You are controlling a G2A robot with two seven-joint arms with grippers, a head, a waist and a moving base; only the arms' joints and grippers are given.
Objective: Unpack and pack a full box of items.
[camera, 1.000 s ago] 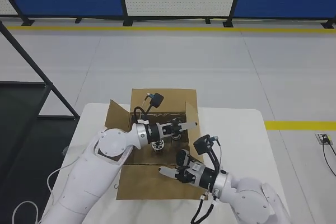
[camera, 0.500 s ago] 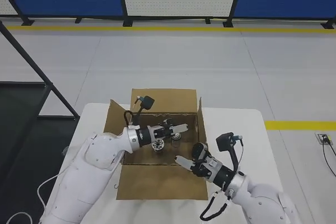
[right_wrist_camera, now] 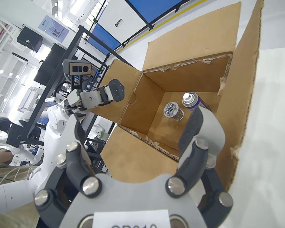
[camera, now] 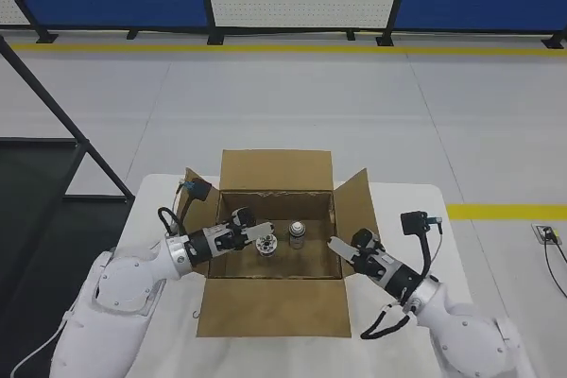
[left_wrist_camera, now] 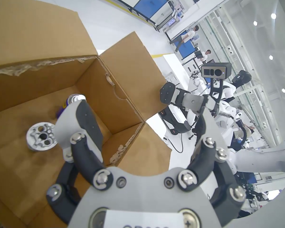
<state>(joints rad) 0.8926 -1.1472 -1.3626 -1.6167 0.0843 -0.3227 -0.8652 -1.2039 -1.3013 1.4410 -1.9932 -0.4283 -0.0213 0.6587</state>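
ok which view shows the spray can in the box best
The right wrist view: the spray can stands upright in the box, white cap and purple body both clear. The top view shows it small, from above. In the left wrist view a finger of the left tool hides most of it.

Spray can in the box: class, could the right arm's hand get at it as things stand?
Probably yes. The right hand, open and empty, sits at the right wall of the box; the flaps are open and the spray can stands upright just inside, nothing above it.
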